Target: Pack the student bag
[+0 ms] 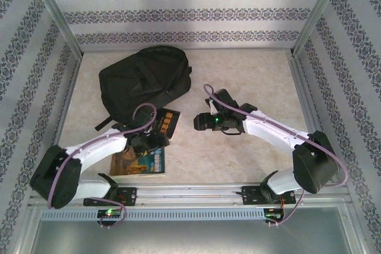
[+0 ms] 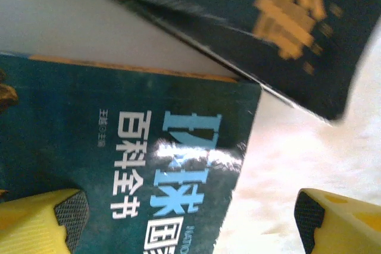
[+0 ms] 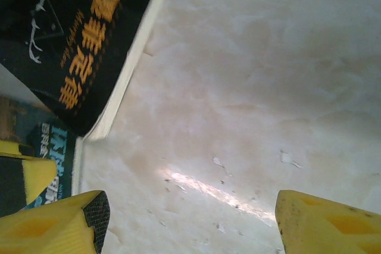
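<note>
Toward the far left of the table (image 1: 250, 147) you have the student bag (image 1: 144, 78) lying flat, black and slumped, with a strap trailing off its near left side. Just beside its near edge lies a black book (image 1: 166, 122) with orange lettering. You cannot tell from above whether the two touch. Closer to the arm bases sits a teal book (image 1: 143, 162), cover up.

Your left gripper (image 1: 149, 141) hangs low over the spot where the two books meet. From the left wrist view, your left gripper (image 2: 187, 224) has its jaws spread wide. One yellow finger is over the cover of the teal book (image 2: 119, 165) and the other is over bare table (image 2: 297, 159), and they pinch nothing. A corner of the black book (image 2: 268, 22) reaches across the teal book's corner, though you cannot tell whether it rests on it.

Your right gripper (image 1: 199, 122) points left toward the books, level with the black one and apart from it. In the right wrist view, your right gripper (image 3: 190, 224) also has its jaws wide apart, with only pale table (image 3: 250, 87) between them. The black book (image 3: 77, 52) lies off to the upper left. The teal book (image 3: 56, 153) peeks out below it, beside a yellow finger of the left gripper.
</note>
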